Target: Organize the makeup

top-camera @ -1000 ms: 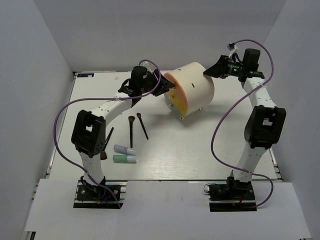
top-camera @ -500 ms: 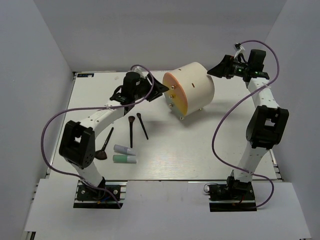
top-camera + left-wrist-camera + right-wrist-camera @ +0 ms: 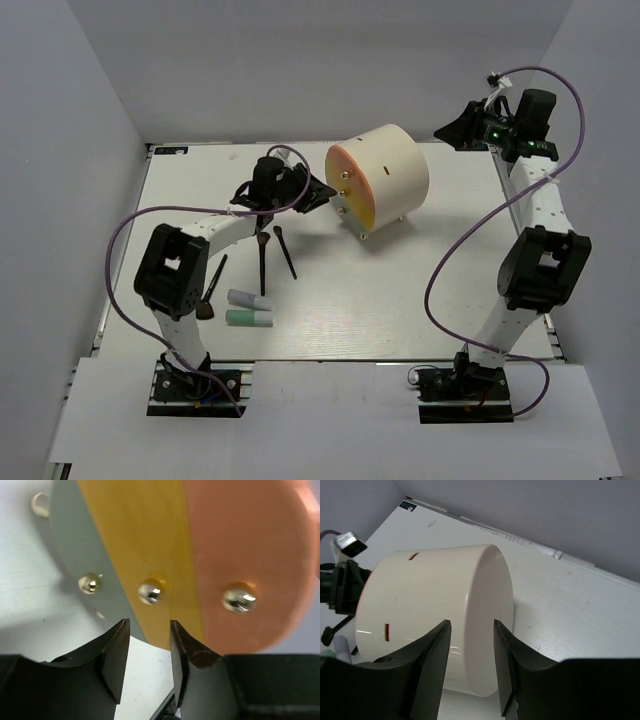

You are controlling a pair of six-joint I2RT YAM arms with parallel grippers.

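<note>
Three thin black-handled brushes lie left of centre: one point(image 3: 262, 262), one point(image 3: 285, 251) and one point(image 3: 211, 291). A lavender tube point(image 3: 248, 299) and a mint green tube point(image 3: 248, 318) lie side by side in front of them. My left gripper point(image 3: 327, 190) is open and empty, just off the drum's orange face point(image 3: 351, 193). In the left wrist view the open gripper point(image 3: 148, 628) points at the face's middle metal knob point(image 3: 150, 591). My right gripper point(image 3: 443, 132) is open and empty, raised behind the drum's right end; it also shows in the right wrist view point(image 3: 471, 626). The lipstick and the gold-black case are out of view.
The big cream drum point(image 3: 385, 170) lies on its side at the back centre, also seen in the right wrist view point(image 3: 435, 610). Its face shows grey, yellow and orange sections with three knobs. Grey walls enclose the white table point(image 3: 400, 290).
My right gripper has drawn back up and to the right, away from the drum. My left gripper has shifted slightly nearer and lower in front of the drum face, its elbow swinging.
</note>
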